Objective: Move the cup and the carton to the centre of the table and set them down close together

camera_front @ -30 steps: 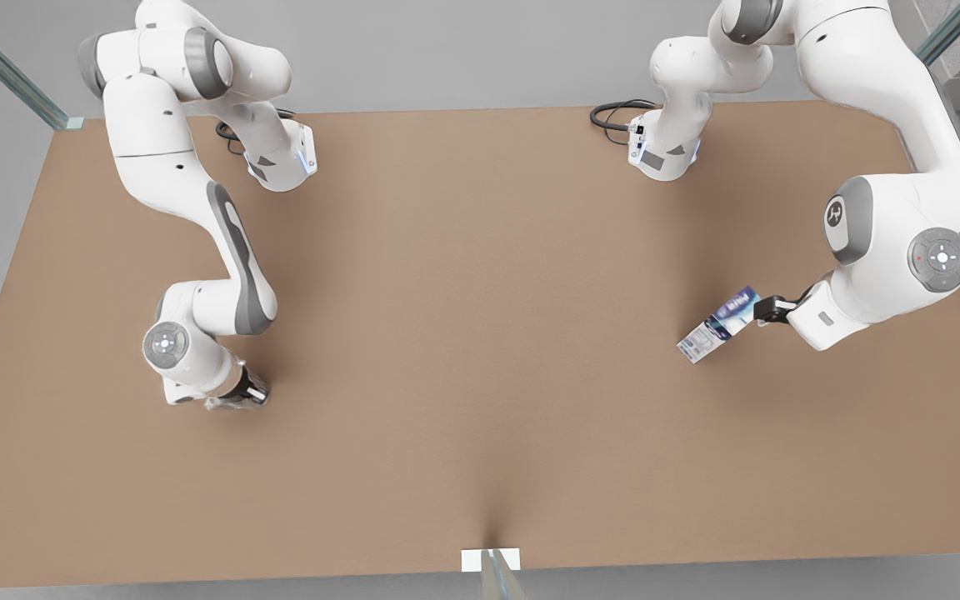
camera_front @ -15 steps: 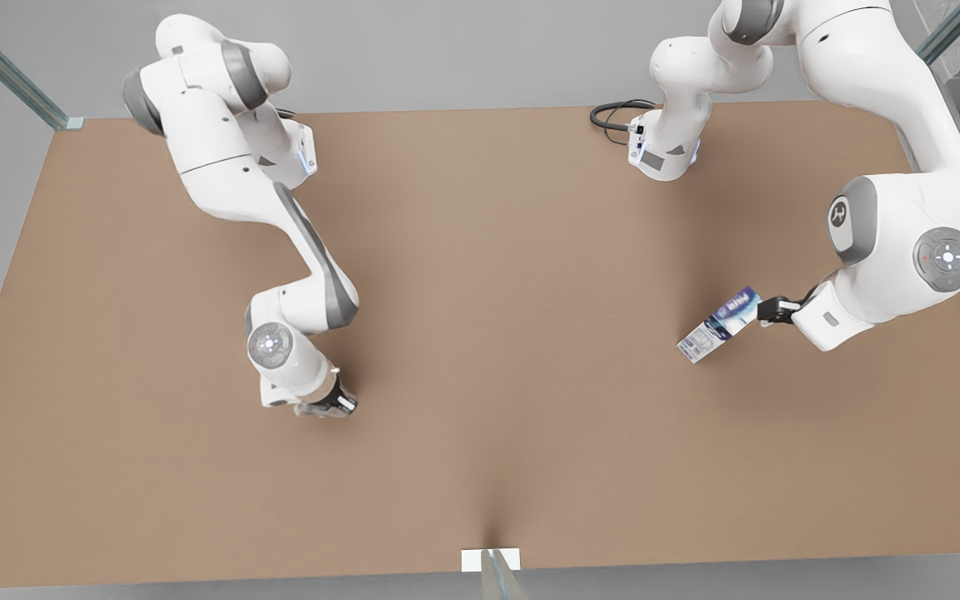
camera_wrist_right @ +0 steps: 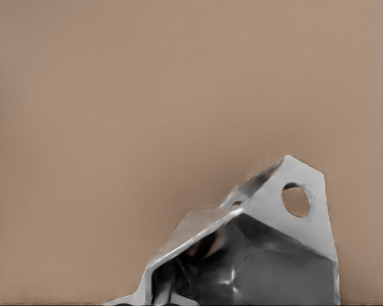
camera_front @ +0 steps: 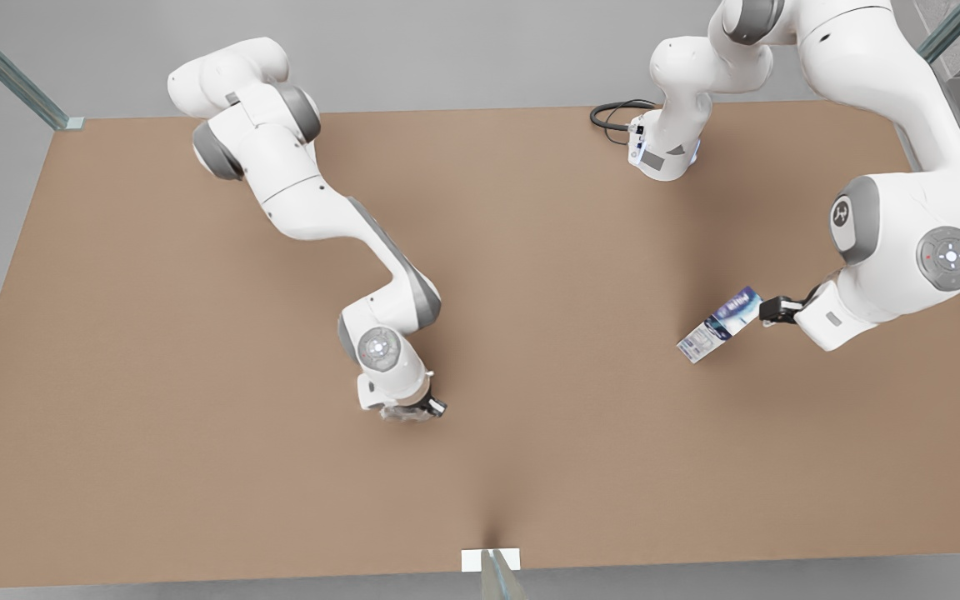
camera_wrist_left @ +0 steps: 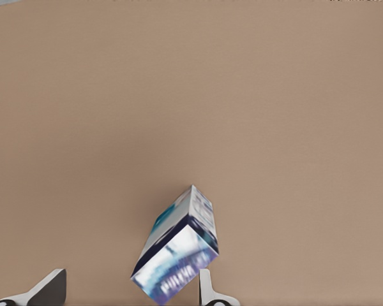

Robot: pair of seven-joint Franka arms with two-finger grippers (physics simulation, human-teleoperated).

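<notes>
i see the right end effector (camera_front: 423, 410) clamped on the cup (camera_wrist_right: 255, 255); the left end effector (camera_front: 767, 311) spread, touching the carton (camera_front: 718, 324) on the desk (camera_front: 530, 250).

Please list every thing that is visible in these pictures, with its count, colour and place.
cup: one, clear silvery-grey, held in the right end effector near the table's middle.
carton: one, dark blue and white, on the front view's right, between the open fingers of the left end effector.
table: one, matte brown, under everything.
cable: one, black, at the far edge by an arm base.
arms: two, white and grey, bases at the far edge.
</notes>
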